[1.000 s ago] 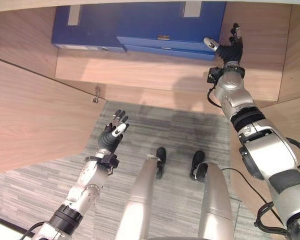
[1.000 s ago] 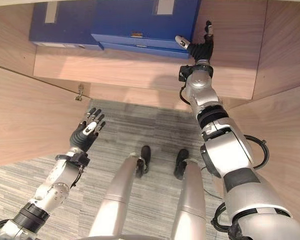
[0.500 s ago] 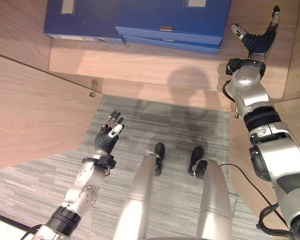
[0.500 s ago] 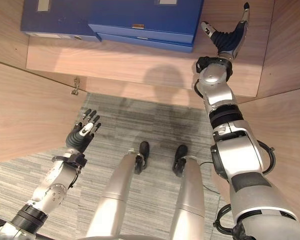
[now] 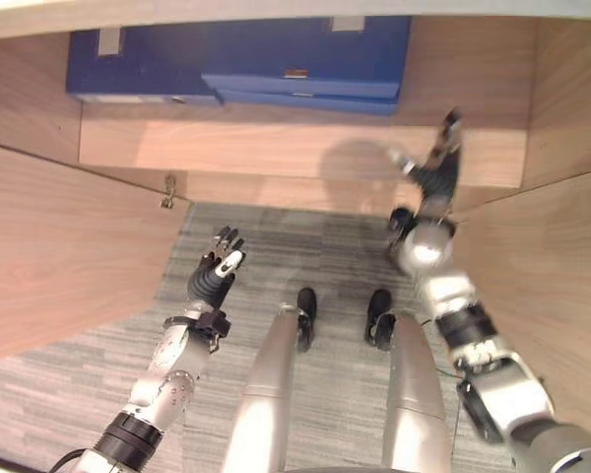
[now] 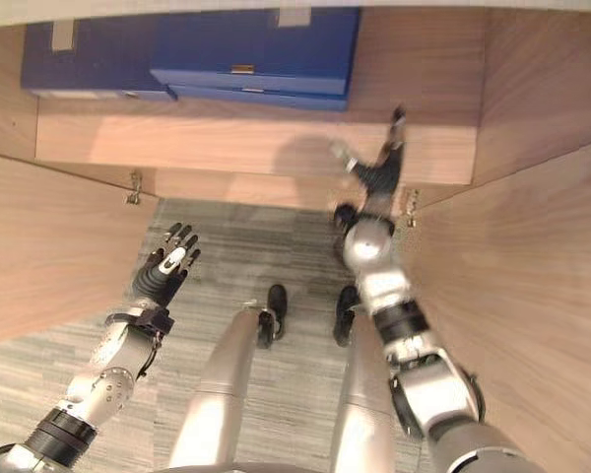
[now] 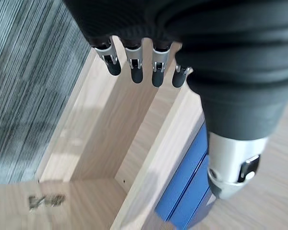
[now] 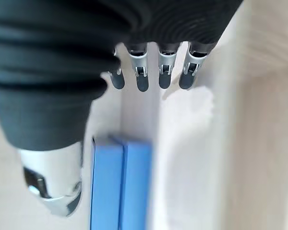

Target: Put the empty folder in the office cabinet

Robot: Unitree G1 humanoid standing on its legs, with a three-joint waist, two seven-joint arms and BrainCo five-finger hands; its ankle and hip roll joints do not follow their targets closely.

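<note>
Blue folders (image 5: 266, 67) lie flat on cabinet shelf (image 5: 276, 148), stacked w/ one overlapping, at the back. Right hand (image 5: 431, 168) raised in front of shelf edge, fingers straight & spread, empty, apart from folders. Left hand (image 5: 217, 268) over grey carpet (image 5: 305, 246) nr open cabinet door (image 5: 59, 246), fingers straight, holding nothing.

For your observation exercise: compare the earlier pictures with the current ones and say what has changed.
The right hand has drawn back from beside the blue folders toward the cabinet's front edge, open and empty. The folders stay on the cabinet shelf; the left hand stays open over the floor.
</note>
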